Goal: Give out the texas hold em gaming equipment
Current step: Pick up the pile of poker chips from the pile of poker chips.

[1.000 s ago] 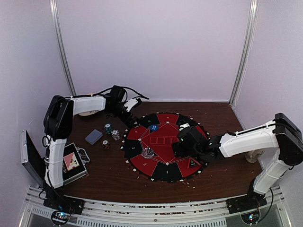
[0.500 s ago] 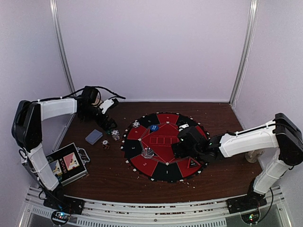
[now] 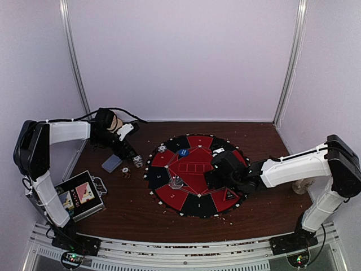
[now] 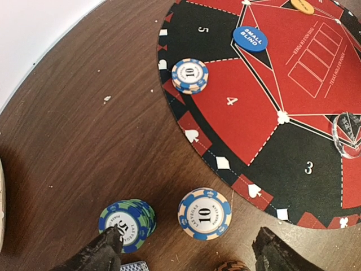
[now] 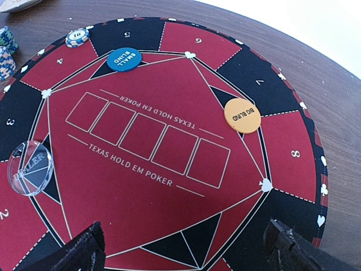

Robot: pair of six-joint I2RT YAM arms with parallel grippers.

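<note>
The round red-and-black poker mat [image 3: 194,174] lies mid-table. My left gripper [image 3: 128,149] hovers off its left edge, open [image 4: 189,248]. Between and just ahead of its fingers stands a white-and-blue "10" chip stack [image 4: 205,213], untouched. A blue-green "50" stack [image 4: 127,224] stands by the left finger. A corner of the card deck [image 4: 133,265] and a red-brown chip [image 4: 230,265] peek in below. A small stack of "10" chips [image 4: 190,75] lies on the mat near seat 4. My right gripper [image 5: 186,248] is open above the mat's centre, near the blue small-blind button [image 5: 124,59] and orange big-blind button [image 5: 242,116].
A clear dealer button [image 5: 30,167] lies on the mat's near-left part. The grey-blue card deck [image 3: 111,163] lies left of the chips. The metal case [image 3: 79,195] lies open at the front left. A beige dish lies behind the left gripper. Walls close in on three sides.
My left arm has swung from the mat's back-left edge out to the left and now sits over the chip stacks, its jaws slightly narrower. The right arm has not moved.
</note>
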